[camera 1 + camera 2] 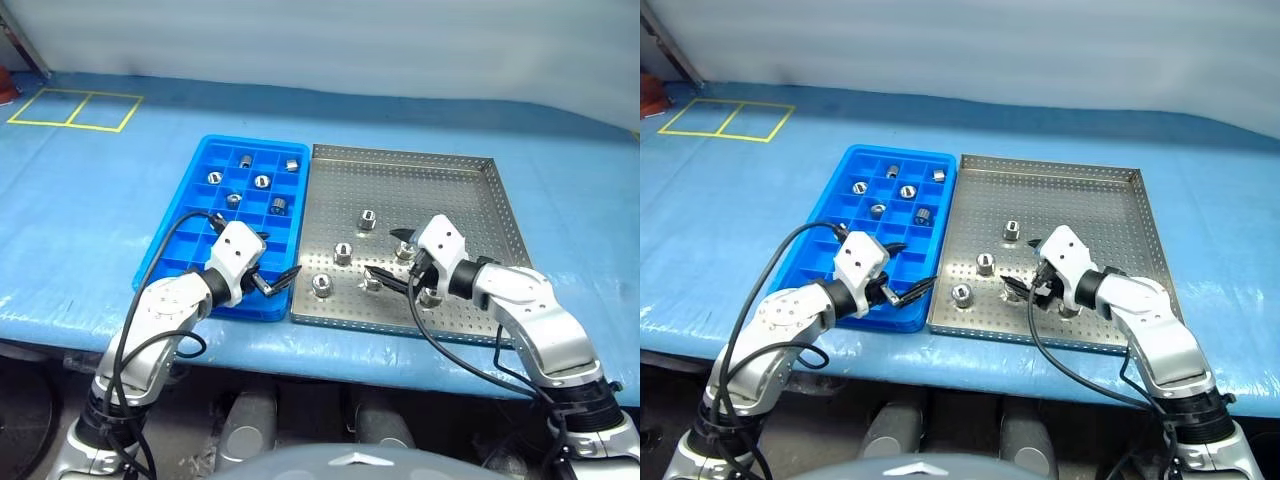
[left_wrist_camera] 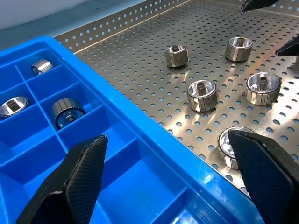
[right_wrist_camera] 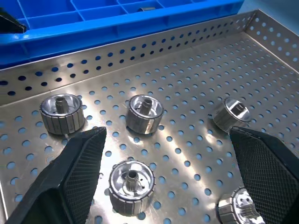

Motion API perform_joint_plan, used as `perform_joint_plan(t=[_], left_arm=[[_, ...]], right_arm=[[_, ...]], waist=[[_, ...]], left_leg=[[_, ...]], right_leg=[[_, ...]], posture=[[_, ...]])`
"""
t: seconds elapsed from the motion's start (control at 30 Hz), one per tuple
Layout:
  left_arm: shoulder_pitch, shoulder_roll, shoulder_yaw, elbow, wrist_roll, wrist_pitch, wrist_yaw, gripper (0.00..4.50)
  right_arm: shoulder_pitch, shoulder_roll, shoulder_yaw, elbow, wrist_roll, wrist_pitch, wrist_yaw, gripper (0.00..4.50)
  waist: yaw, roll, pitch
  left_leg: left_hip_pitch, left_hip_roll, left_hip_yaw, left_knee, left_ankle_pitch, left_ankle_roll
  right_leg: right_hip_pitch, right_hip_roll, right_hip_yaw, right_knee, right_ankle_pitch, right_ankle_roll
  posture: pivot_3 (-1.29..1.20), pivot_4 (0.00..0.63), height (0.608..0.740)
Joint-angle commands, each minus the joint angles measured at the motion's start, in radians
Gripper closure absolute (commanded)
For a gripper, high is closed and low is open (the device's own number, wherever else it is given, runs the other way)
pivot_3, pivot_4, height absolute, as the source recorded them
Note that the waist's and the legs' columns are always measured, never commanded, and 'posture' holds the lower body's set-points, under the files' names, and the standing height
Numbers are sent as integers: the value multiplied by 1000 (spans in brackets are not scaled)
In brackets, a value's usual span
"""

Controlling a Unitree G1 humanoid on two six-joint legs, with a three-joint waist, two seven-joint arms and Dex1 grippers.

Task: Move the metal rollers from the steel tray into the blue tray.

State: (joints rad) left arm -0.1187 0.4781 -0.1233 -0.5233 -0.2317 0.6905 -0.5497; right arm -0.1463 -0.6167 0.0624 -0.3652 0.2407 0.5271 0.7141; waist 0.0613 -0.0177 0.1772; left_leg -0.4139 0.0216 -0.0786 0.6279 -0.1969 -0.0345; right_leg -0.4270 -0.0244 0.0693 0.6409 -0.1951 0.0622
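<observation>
Along the near edge of the blue-covered table (image 1: 80, 200) the two trays sat side by side, the blue tray (image 1: 170, 250) on the robot's left and the steel tray (image 1: 440, 190) touching it on the right. Several metal rollers (image 1: 343, 252) stood scattered over the near half of the steel tray's perforated floor, all upright with the central hole facing up. A handful of others already rested in compartments at the blue tray's far end.

The right gripper (image 1: 392, 258) hovered low over the steel tray's near part, fingers spread wide and holding nothing, with a roller (image 3: 131, 185) just ahead and between its fingertips. That arm looked the nearer one for the next pick: a short drop forward would probably bring the fingers astride that upright cylinder.

The left gripper (image 1: 275, 280) hung over the blue tray's near right corner, its fingers likewise wide apart and empty, pointed across the shared rim toward the rollers beyond.
</observation>
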Motion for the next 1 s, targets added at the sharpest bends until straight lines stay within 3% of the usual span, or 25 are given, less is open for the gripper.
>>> perform_joint_plan(t=[0.03, 0.5, 1.0], left_arm=[[-31, -2, 15, -29, -14, -9, 4, 0], [-139, -23, -58, 49, -31, -11, -49, 0], [-259, 127, -303, 118, 92, 84, -160, 0]], right_arm=[[-4, -9, -22, -16, 1, -28, 1, 67], [88, 19, -36, -89, 7, -18, -61, 67], [155, 80, -12, -104, -22, -59, -132, 67]], waist=[[5, 0, 0], [-13, 0, 0], [-47, 0, 0]], left_leg=[[0, 0, 0, 0, 0, 0], [0, 0, 0, 0, 0, 0], [1, 0, 0, 1, 0, 0]], right_leg=[[0, 0, 0, 0, 0, 0], [0, 0, 0, 1, 0, 0], [0, 0, 0, 2, 0, 0]], posture=[[255, 150, 740], [154, 150, 740], [109, 150, 740]])
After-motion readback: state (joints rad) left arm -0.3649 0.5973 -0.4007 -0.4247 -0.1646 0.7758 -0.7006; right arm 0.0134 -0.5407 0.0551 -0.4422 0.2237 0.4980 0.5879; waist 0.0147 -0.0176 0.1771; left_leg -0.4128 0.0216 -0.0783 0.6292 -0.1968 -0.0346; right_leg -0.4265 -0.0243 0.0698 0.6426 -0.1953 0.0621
